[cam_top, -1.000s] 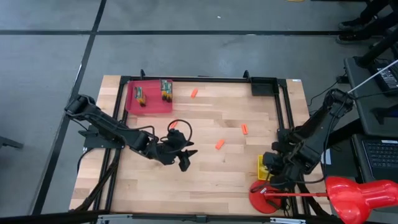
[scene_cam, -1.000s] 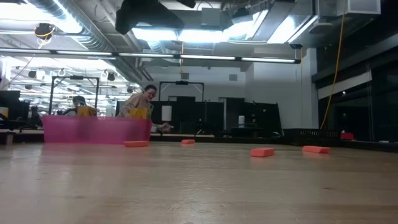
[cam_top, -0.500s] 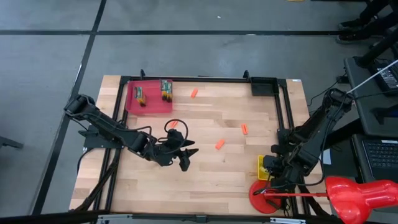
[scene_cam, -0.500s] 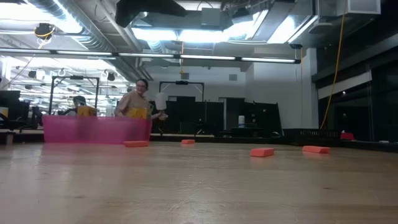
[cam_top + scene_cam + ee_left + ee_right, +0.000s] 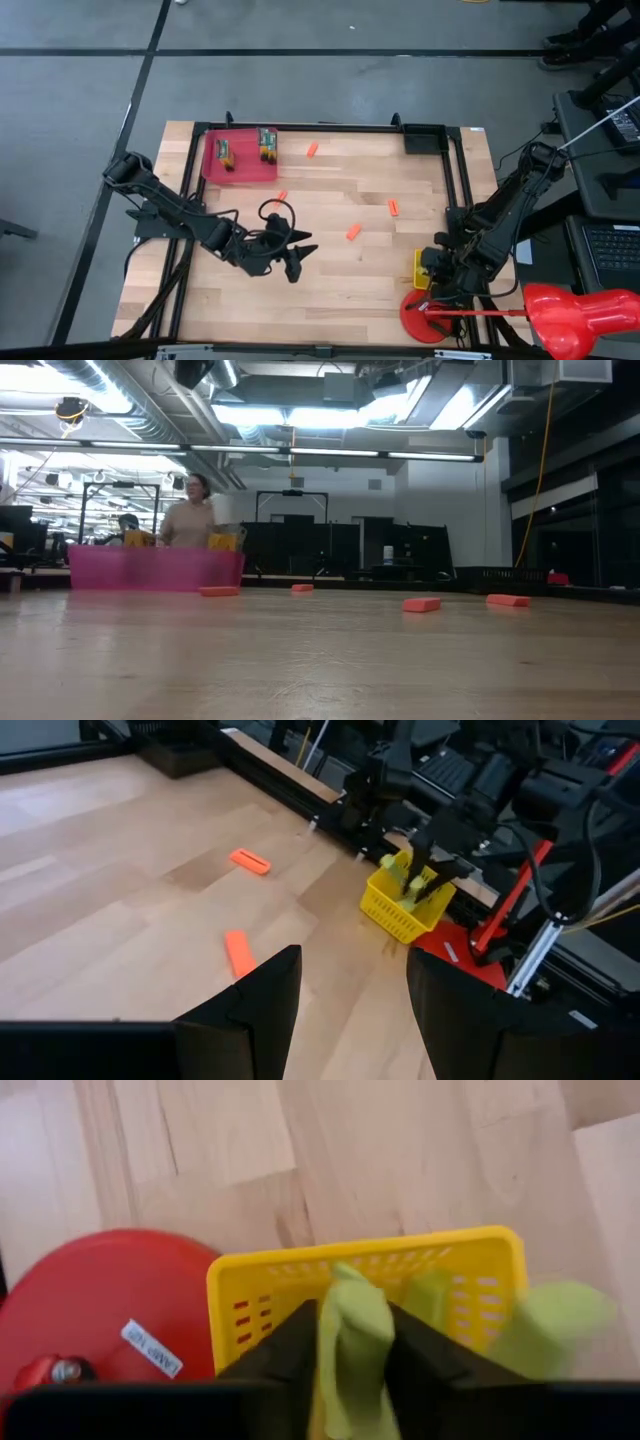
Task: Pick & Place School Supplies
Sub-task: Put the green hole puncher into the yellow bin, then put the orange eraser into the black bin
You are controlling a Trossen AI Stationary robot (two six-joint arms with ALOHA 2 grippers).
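From above, four orange stubs [image 5: 353,232] are seen loose mid-table; light, stiff and small, each is best pinched across its narrow sides. The left gripper [image 5: 290,258] hangs near the table's middle, fingers spread and empty. At the right edge, the right gripper [image 5: 352,1355] is opening to let go of green pliers [image 5: 352,1342] over the basket [image 5: 228,1295].

High: overhead, whole table [image 5: 330,290].
Low: table-level, facing room.
Wrists: close; both see basket [image 5: 405,905] [image 5: 370,1295].
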